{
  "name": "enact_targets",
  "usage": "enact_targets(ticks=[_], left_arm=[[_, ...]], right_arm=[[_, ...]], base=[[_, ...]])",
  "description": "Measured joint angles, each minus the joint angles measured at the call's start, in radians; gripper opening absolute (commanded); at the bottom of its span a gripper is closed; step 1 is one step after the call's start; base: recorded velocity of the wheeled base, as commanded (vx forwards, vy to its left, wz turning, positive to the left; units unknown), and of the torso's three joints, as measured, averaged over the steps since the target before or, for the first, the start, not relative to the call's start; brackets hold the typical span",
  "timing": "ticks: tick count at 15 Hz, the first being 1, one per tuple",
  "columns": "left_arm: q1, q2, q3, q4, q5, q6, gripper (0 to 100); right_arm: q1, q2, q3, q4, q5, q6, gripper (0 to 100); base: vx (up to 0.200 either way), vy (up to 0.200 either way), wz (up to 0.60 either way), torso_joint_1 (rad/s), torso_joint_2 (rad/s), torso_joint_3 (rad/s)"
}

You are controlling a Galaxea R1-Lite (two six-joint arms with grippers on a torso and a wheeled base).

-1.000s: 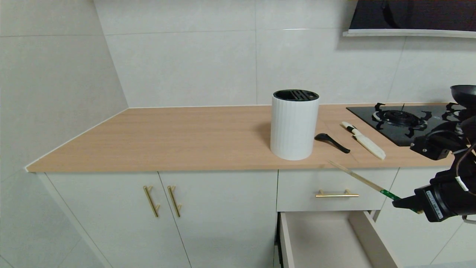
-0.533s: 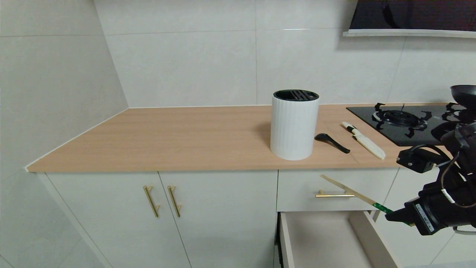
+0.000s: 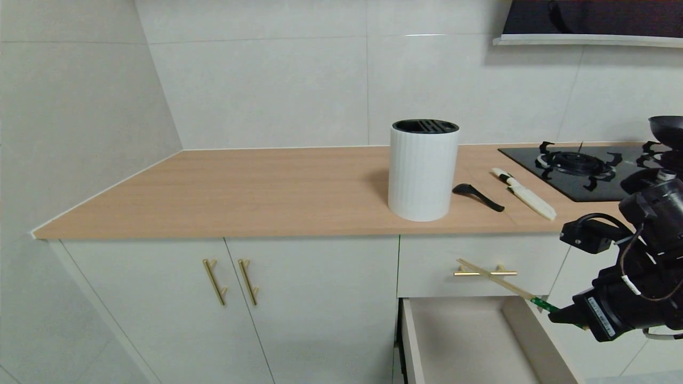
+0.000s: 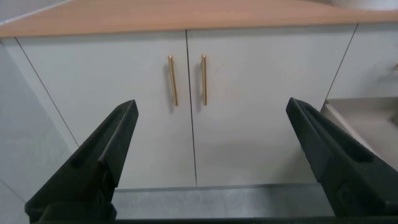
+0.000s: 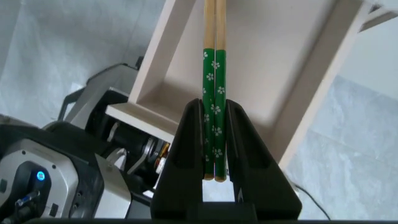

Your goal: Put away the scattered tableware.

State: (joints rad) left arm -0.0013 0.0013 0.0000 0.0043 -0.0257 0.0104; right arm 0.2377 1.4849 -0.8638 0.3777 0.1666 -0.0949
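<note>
My right gripper [image 3: 560, 316] [image 5: 211, 134] is shut on a pair of wooden chopsticks [image 3: 499, 281] [image 5: 211, 74] with green flowered ends. It holds them slanting over the right edge of the open white drawer [image 3: 459, 341] [image 5: 261, 68] below the counter. On the wooden counter lie a black spoon [image 3: 476, 196] and a white-handled knife [image 3: 525, 194], to the right of a white cylindrical utensil holder [image 3: 423, 169] with a black slotted top. My left gripper [image 4: 211, 155] is open, low in front of the white cabinet doors [image 4: 186, 93].
A black gas hob [image 3: 579, 165] sits at the counter's right end. Cabinet doors with gold handles [image 3: 229, 280] stand under the counter at left. The shut drawer above the open one has a gold handle [image 3: 485, 273]. Tiled walls bound the back and left.
My right gripper has carried the chopsticks a little down and left, still over the open drawer. The head camera has tilted slightly.
</note>
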Motion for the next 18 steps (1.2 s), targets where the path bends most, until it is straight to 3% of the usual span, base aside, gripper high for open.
enact_targets(ticks=[14,18], left_arm=[[0.0,0.0,0.0,0.0,0.0,0.0,100],[-0.001,0.0,0.0,0.0,0.0,0.0,100]], right_arm=[[0.001,0.025,0.005,-0.002,-0.001,-0.001,0],[0.001,0.035,0.005,-0.002,-0.001,-0.001,0]], base=[[0.0,0.0,0.0,-0.147,0.46,0.304],[0.0,0.0,0.0,-0.021,0.1,0.066]])
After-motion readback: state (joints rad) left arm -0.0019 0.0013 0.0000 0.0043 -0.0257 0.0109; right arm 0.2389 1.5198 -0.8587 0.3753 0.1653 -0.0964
